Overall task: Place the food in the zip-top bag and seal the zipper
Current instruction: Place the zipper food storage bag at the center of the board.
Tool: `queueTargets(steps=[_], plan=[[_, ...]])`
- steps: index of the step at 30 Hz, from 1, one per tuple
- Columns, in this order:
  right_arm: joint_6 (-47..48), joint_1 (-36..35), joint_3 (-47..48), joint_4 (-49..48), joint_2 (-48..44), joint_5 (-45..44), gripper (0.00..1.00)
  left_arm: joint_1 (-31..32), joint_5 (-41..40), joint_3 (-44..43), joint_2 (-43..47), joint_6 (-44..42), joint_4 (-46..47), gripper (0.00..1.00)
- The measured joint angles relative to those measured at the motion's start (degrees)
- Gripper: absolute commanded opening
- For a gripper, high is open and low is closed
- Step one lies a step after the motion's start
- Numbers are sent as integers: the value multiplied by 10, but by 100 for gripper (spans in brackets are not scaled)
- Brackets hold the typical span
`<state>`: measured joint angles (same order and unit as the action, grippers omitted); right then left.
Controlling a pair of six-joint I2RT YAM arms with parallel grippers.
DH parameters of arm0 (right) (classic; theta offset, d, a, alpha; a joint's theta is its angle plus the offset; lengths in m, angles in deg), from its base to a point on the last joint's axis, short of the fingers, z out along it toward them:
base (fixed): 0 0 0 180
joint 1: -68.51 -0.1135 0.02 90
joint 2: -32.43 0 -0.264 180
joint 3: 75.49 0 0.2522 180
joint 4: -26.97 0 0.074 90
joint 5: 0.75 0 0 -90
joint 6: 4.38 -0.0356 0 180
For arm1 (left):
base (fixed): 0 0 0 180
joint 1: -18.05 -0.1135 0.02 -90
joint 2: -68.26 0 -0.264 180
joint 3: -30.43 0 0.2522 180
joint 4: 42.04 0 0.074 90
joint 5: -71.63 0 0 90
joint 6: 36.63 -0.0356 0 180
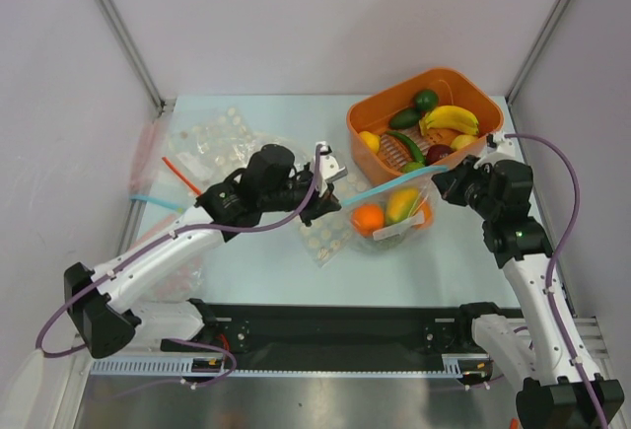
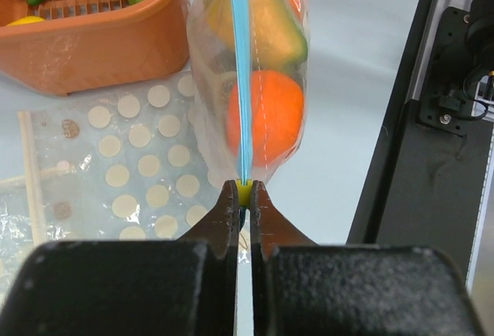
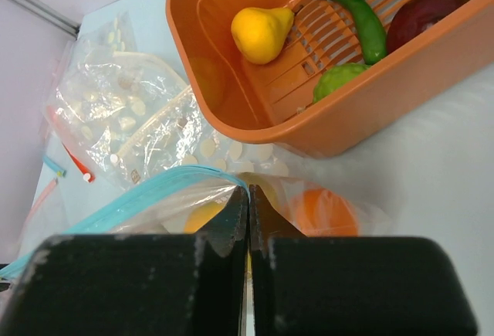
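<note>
The zip-top bag (image 1: 394, 220) hangs in the middle of the table, stretched between both grippers. An orange (image 1: 368, 217) and a yellow-green mango (image 1: 401, 204) lie inside it. Its light-blue zipper (image 1: 380, 190) runs taut along the top. My left gripper (image 1: 332, 198) is shut on the zipper's left end, with a small yellow piece (image 2: 245, 191) pinched at its tips (image 2: 245, 189). My right gripper (image 1: 441, 180) is shut on the bag's right corner, where the zipper (image 3: 131, 201) ends at its tips (image 3: 248, 191). In the left wrist view the zipper (image 2: 241, 81) crosses the orange (image 2: 266, 116).
An orange basket (image 1: 367, 118) at the back right holds bananas (image 1: 449, 118), an avocado (image 1: 426, 100), a lemon (image 1: 370, 140) and other toy food. Dotted clear bags (image 1: 222, 138) lie at the back left, one (image 1: 323, 242) under the bag. A red-strip bag (image 1: 179, 175) lies left.
</note>
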<state>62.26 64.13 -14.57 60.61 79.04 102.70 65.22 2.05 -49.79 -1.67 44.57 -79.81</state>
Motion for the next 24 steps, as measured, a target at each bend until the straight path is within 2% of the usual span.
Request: queueTargets(steps=[8, 9, 10, 11, 12, 13, 15, 16, 18, 19, 22, 24], plan=[[9, 5, 3, -2, 12, -55, 2, -2, -26, -72, -80, 13, -12, 2], [10, 6, 4, -5, 19, -65, 11, -3, -29, -84, -92, 13, -12, 6], [11, 7, 7, -5, 30, -74, 39, -6, -33, -101, -108, 13, -18, 20], [11, 7, 10, -8, 40, -87, 57, -10, -37, -119, -125, 12, -22, 30], [13, 10, 13, -14, 52, -102, 82, -14, -40, -136, -141, 12, -28, 37], [19, 13, 16, -16, 60, -113, 88, -20, -46, -152, -156, 15, -36, 48], [22, 17, 29, -15, 83, -135, 96, -34, -55, -181, -180, 24, -44, 59], [22, 19, 38, -13, 93, -145, 100, -39, -59, -189, -187, 29, -45, 70], [25, 19, 61, -6, 107, -160, 100, -50, -67, -196, -191, 43, -46, 77], [25, 19, 72, -4, 109, -168, 100, -53, -71, -196, -191, 53, -45, 86], [18, 19, 107, 6, 105, -192, 100, -62, -93, -195, -180, 86, -40, 100], [-3, 19, 139, 29, 99, -219, 100, -64, -108, -188, -162, 114, -30, 100]])
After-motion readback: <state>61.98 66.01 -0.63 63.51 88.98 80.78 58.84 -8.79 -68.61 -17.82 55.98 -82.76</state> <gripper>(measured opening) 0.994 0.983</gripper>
